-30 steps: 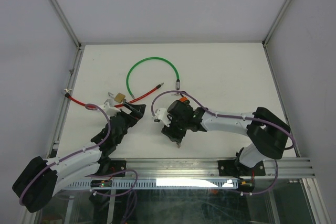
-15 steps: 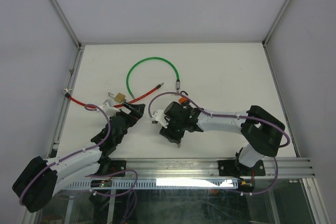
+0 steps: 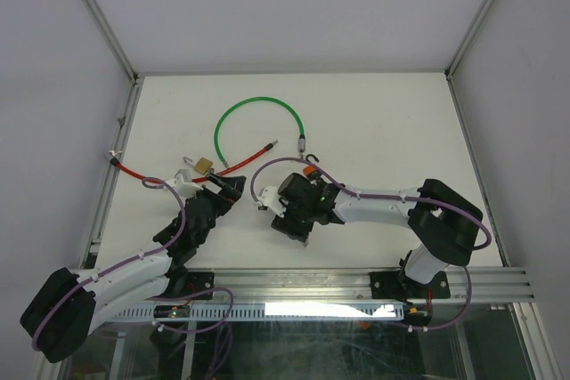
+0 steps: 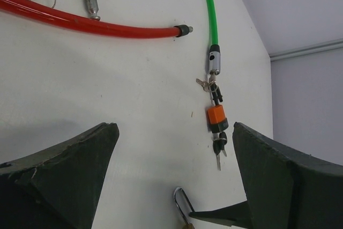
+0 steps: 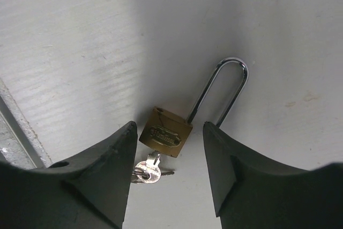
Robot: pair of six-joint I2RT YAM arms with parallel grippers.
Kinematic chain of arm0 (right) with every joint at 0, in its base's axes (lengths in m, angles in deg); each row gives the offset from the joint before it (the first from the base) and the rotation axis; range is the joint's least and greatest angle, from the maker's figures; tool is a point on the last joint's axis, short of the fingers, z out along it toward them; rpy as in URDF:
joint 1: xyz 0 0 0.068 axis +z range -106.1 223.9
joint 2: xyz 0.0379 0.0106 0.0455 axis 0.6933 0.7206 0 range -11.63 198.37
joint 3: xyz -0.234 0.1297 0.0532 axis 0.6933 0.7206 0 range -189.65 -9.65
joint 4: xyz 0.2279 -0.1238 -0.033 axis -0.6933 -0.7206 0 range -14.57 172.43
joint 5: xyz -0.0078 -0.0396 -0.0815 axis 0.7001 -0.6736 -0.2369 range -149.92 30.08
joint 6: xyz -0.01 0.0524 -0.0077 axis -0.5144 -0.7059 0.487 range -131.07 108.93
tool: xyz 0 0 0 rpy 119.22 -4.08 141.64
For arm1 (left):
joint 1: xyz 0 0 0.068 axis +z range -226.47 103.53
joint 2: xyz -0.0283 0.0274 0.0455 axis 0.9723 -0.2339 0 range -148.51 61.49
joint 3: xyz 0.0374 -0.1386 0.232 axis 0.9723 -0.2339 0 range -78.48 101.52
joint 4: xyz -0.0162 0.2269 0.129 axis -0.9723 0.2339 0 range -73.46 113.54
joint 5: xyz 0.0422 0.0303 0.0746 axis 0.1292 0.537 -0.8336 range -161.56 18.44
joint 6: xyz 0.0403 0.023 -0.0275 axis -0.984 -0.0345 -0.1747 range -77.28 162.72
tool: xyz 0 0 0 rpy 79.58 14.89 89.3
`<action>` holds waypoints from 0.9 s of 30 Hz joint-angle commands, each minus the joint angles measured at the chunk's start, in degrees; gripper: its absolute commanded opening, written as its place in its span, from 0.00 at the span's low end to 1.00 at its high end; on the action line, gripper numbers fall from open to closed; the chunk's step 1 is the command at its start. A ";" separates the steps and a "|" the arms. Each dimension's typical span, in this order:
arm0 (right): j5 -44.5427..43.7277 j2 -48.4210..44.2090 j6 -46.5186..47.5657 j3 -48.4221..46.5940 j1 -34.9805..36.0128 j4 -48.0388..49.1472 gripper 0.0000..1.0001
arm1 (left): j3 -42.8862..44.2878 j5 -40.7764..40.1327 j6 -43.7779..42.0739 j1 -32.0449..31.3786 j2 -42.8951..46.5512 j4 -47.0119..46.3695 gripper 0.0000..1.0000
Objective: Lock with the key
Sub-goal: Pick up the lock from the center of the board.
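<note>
- Here, the right gripper [image 5: 169, 127] has its fingers [image 5: 102, 175] half spread, one either side of the padlock [image 5: 165, 139]; I cannot tell whether they touch it.
- The brass padlock lies flat on the table [image 5: 80, 36], near its front edge, one shackle leg free, with the key [image 5: 147, 172] at its base.
- The left gripper [image 4: 174, 132] gapes wide and empty.

The padlock [image 5: 165, 139] is brass, its shackle [image 5: 203, 96] glossy metal.

We are drawing our right arm [image 3: 383, 205] in, its elbow sliding leftward, its wrist rolling and easing toward the tabletop's [image 3: 374, 113] near edge
</note>
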 commanded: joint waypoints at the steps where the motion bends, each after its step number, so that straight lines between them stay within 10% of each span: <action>1: -3.81 -0.04 3.29 -1.70 0.09 -0.60 0.56 | 0.14 -0.38 1.00 0.42 1.09 -1.91 0.96; 12: -3.85 0.36 3.82 -1.92 -0.43 -1.09 0.47 | -0.05 0.53 2.04 0.38 1.01 -2.72 0.96; 27: 8.25 -8.93 1.94 -2.19 -12.06 -1.00 0.07 | -2.89 11.48 2.24 0.37 -0.49 -17.05 0.95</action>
